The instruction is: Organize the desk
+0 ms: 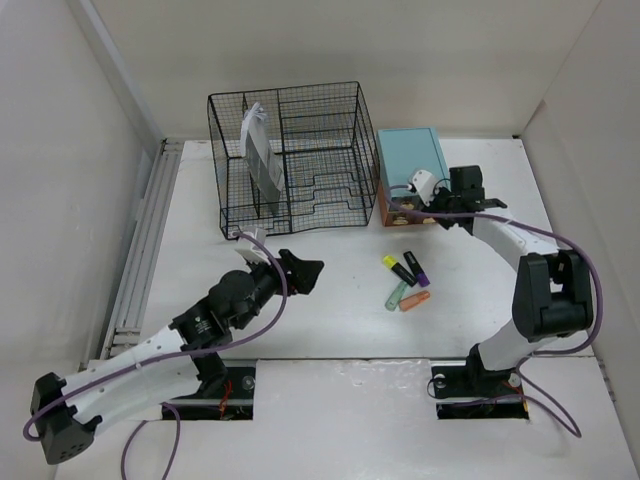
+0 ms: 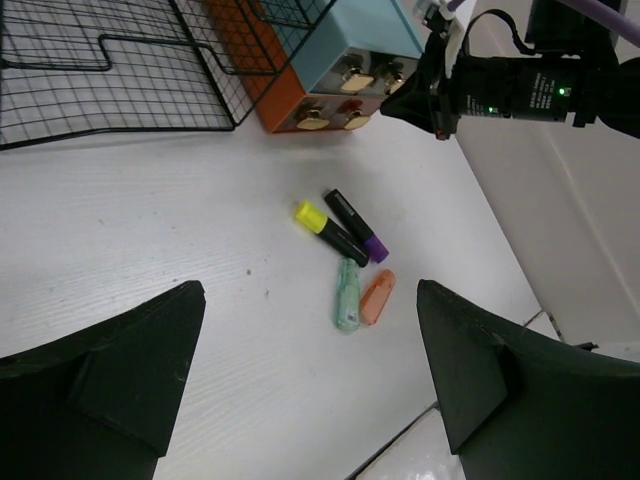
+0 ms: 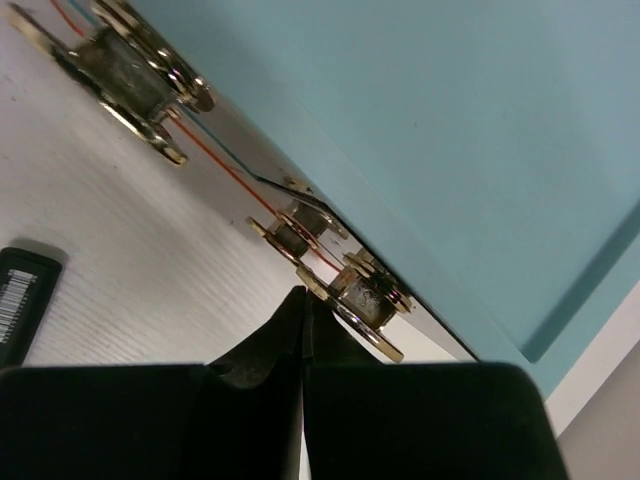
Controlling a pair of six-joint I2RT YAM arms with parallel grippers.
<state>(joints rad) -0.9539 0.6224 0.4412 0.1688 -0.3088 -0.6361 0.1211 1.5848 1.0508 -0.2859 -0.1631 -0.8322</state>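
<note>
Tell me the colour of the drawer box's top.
Pale teal; the drawer box shows best in the top external view.

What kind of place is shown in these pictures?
Probably a robot lab's mock office: a white desk between pale walls, a wire organizer, a drawer box and highlighters on it, two arms bolted at its edge.

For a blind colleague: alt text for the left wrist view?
Two highlighters and two other small items lie clustered on the desk ahead of the open left gripper. Beyond, the right gripper is at the teal drawer box, beside a wire-mesh organizer.
</note>
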